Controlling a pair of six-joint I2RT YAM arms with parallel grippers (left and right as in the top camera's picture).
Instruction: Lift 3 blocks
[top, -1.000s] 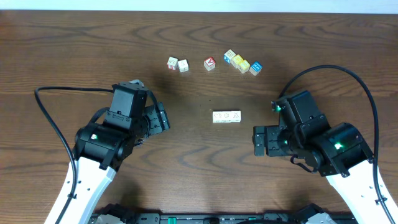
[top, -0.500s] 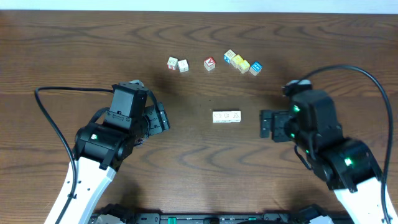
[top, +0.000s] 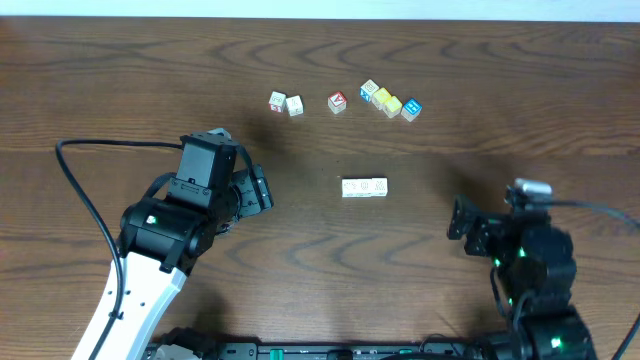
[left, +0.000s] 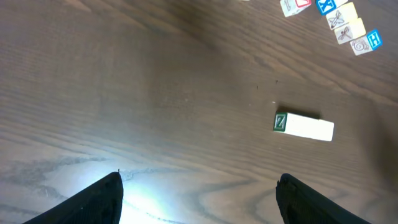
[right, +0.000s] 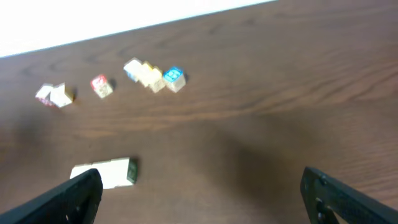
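Three cream-white blocks (top: 364, 187) lie side by side in one short row at the table's middle, untouched. The row appears in the left wrist view as the blocks (left: 303, 126), with a green-marked end face, and in the right wrist view as the blocks (right: 104, 172). My left gripper (top: 264, 190) stands open to the left of the row, well apart from it, with nothing between its fingers (left: 93, 199). To the right of the row and nearer the front edge, my right gripper (top: 462, 228) is open and empty, its left finger (right: 68, 199) overlapping the row's end in its own view.
Further back lie two white cubes (top: 285, 103), a red-faced cube (top: 337, 101) and a cluster of yellow and blue-faced cubes (top: 390, 101). The dark wooden table (top: 100, 80) reaches a white wall at the back. Black cables trail from both arms.
The right arm swung away from the block row, to the right. Its jaws stayed open. The left arm and the blocks did not move.
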